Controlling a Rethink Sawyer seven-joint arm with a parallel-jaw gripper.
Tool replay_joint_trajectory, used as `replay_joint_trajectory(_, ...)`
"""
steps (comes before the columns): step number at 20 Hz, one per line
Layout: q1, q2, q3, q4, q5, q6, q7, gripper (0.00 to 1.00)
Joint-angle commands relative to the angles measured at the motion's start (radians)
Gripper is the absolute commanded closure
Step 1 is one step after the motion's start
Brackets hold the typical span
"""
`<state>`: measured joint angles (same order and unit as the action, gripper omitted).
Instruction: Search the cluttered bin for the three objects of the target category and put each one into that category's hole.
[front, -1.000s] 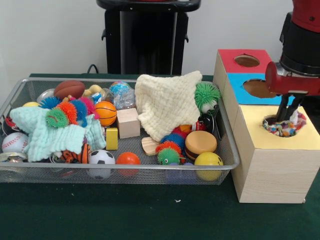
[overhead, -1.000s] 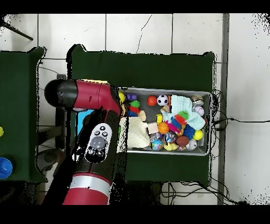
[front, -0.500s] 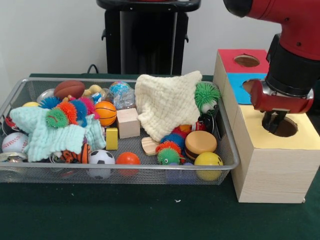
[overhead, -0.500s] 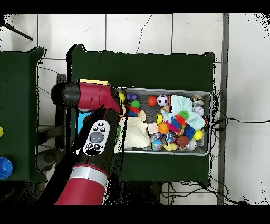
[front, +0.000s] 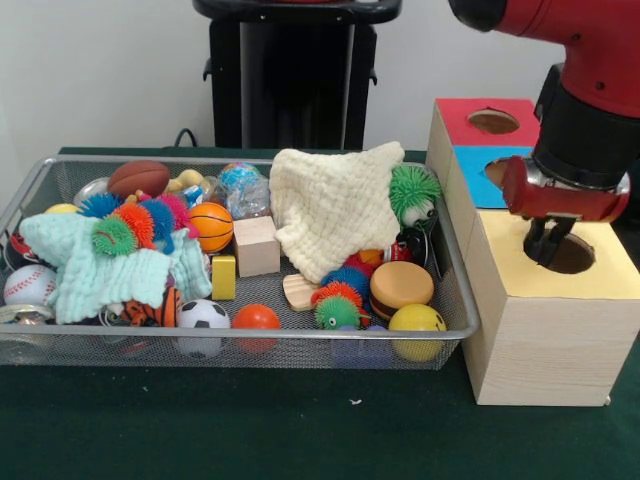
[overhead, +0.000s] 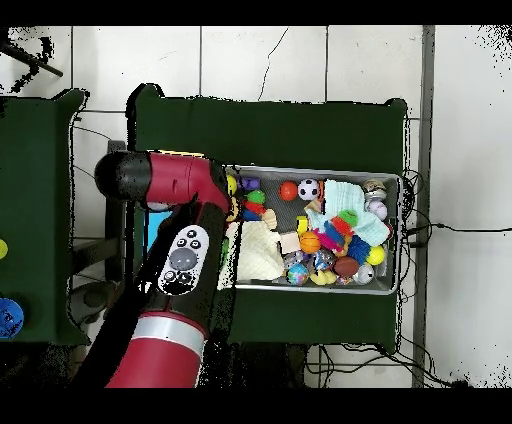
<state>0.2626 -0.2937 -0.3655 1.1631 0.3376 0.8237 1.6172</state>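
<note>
Right now the red-and-black arm's gripper (front: 548, 252) hangs over the round hole in the yellow box top (front: 573, 254), fingers close together, nothing visibly held. Spiky rubber balls (front: 337, 300) sit in the wire mesh bin (front: 452, 290).

My arm (front: 585, 60) comes down from above at the right side of the front view, red upper link bent over a black wrist section with a red collar beneath it. My gripper (front: 548, 245) hangs below that collar, pointing straight down, its dark fingers (front: 540, 240) close together; they look shut and empty, though I can't be sure. From overhead, my arm (overhead: 170, 250) covers the gripper entirely.
</note>
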Motion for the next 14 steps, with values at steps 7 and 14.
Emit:
replay_joint_trajectory(7,-0.129,-0.226,0.029,-0.126,-0.031,0.557,0.104,1.00)
replay_joint_trajectory(14,-0.193,-0.235,0.041,-0.128,-0.138,0.430,-0.055,1.00)
